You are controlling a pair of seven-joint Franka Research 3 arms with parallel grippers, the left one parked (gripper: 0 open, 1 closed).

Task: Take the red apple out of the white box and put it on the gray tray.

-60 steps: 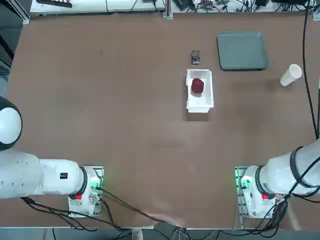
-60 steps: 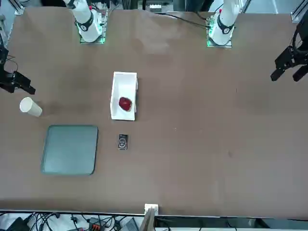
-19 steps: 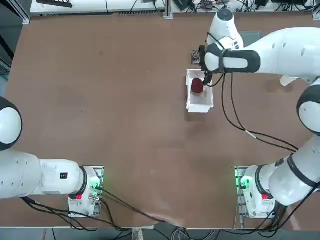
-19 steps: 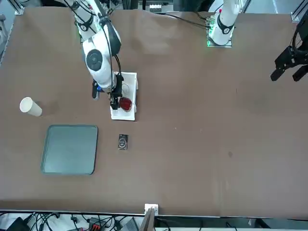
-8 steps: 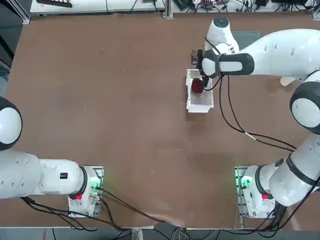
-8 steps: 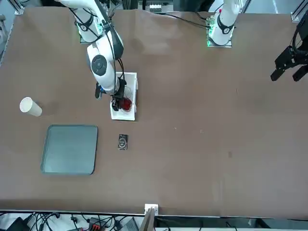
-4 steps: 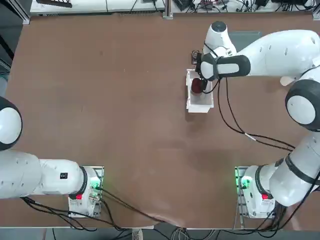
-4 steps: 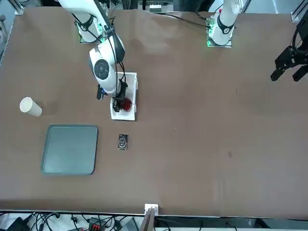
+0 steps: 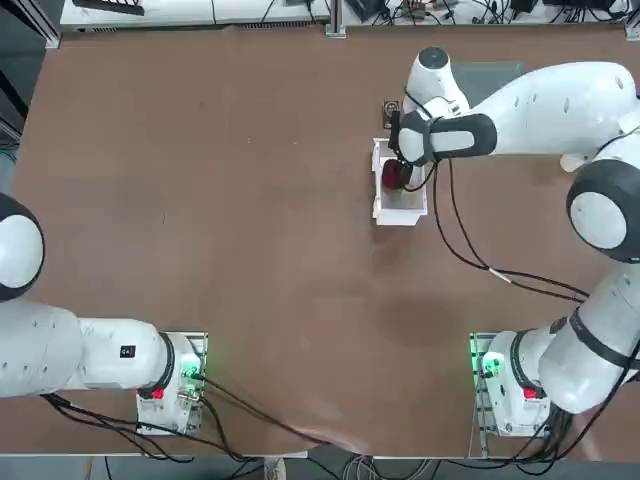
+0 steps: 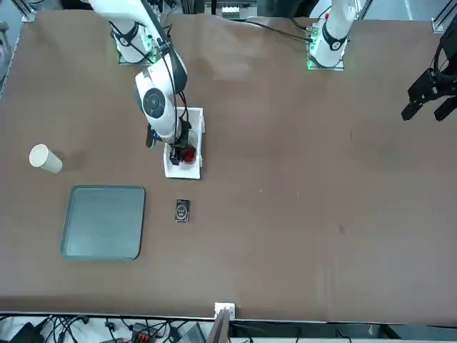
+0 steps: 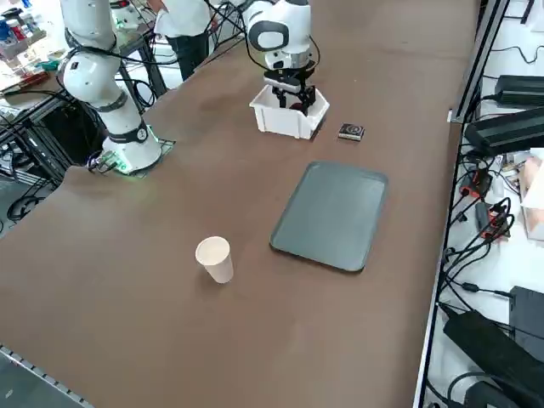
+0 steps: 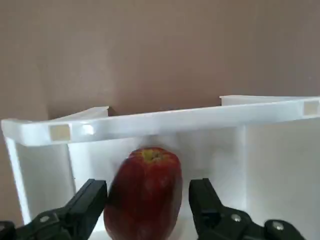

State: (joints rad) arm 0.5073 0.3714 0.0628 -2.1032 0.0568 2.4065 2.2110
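- While the right arm reached across the table, its right gripper (image 12: 148, 200) sat down inside the white box (image 9: 399, 205), fingers spread either side of the red apple (image 12: 145, 192), not clamped.
- Wrist view: a small gap showed at each fingertip (image 12: 95, 192); could not tell contact for sure.
- Apple rested on the box floor near the end wall, yellowish stem end up.
- Going left to right in the front view: white paper cup (image 10: 45, 158) stood upright near the table edge, well apart from the rest.
- Gray tray (image 10: 104, 221) was next, bare, apple not on it.
- Small black device (image 10: 182, 211) lay just beside the tray, between tray and box.
- White box (image 10: 193, 168) with apple (image 10: 188, 153) and gripper (image 10: 178, 156) came last.
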